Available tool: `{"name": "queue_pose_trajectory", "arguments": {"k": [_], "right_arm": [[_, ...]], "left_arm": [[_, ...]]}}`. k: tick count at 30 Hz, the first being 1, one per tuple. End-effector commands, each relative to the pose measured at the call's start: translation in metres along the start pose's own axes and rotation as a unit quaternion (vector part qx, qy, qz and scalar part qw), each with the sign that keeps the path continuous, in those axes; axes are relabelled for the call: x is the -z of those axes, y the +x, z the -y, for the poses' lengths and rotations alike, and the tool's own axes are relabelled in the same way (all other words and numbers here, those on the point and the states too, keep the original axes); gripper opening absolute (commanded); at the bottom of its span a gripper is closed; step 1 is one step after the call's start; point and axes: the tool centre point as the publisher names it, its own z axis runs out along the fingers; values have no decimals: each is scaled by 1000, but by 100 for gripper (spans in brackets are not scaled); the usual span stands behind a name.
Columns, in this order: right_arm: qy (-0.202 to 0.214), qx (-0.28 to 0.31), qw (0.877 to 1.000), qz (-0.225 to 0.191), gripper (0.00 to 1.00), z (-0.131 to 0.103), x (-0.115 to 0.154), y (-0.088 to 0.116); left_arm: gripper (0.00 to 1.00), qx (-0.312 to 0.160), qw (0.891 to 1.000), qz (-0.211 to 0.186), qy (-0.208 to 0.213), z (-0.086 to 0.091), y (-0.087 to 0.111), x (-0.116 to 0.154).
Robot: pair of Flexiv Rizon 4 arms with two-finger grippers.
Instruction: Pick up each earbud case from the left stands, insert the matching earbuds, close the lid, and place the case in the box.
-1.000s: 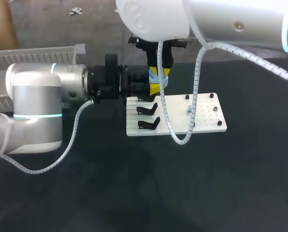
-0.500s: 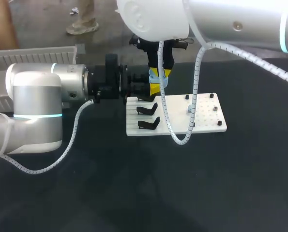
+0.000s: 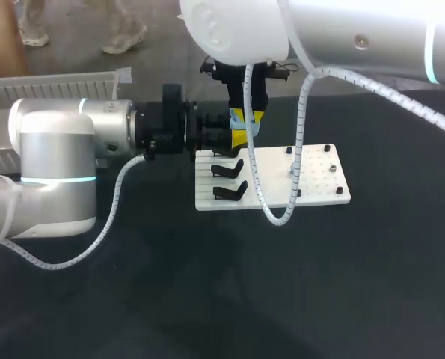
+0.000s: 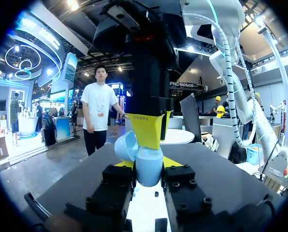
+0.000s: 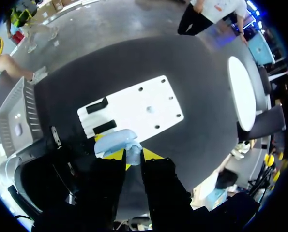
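A pale blue earbud case (image 4: 148, 169) with its lid (image 4: 125, 145) tipped open sits between my left gripper's (image 4: 149, 163) fingers, which are shut on its body over the white board's left end (image 3: 207, 161). My right gripper (image 4: 151, 137) comes down from above, its yellow tips right at the open case. In the right wrist view a small pale blue earbud (image 5: 132, 155) is pinched in my right gripper (image 5: 132, 158), beside the case lid (image 5: 115, 139). From the head view both grippers (image 3: 241, 129) meet above the black stands (image 3: 228, 169).
The white board (image 3: 319, 183) lies mid-table with three bare black stands (image 3: 229, 191) on its left part and small pegs on its right; a small pale piece (image 3: 292, 170) sits among the pegs. A grey ribbed box (image 3: 50, 86) stands at the back left behind my left arm.
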Motion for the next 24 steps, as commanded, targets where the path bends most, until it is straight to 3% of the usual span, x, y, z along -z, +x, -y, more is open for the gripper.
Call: {"name": "queue_pose_trajectory", "arguments": {"k": [1,3,4,10,14,17,18,20,21,22,24], "right_arm": [[-3,0,1000,-4,0,-1,-2,-3],[-7,3,1000,-4,35,-2,0,-2],[-8,5,1000,-3,41,-2,0,-2],[-27,12,1000,5,43,-1,7,3],[-76,30,996,25,49,8,17,10],[-109,38,992,43,63,21,20,16],[-119,38,991,48,74,25,20,18],[-134,45,988,63,81,33,19,21],[-139,48,987,70,94,37,19,22],[-145,54,985,78,100,40,20,23],[-151,57,983,91,100,46,21,26]], "left_arm": [[0,-1,1000,2,-1,0,0,0],[0,-1,1000,2,-1,0,0,0],[0,-1,1000,2,-1,0,0,0],[0,-1,1000,2,-1,0,0,0],[0,-1,1000,2,-1,0,0,0],[0,-1,1000,2,-1,0,0,0],[0,-1,1000,2,-1,0,0,0],[0,-1,1000,2,-1,0,0,0],[0,-1,1000,2,-1,0,0,0],[0,-1,1000,2,-1,0,0,0],[0,-1,1000,2,-1,0,0,0]]}}
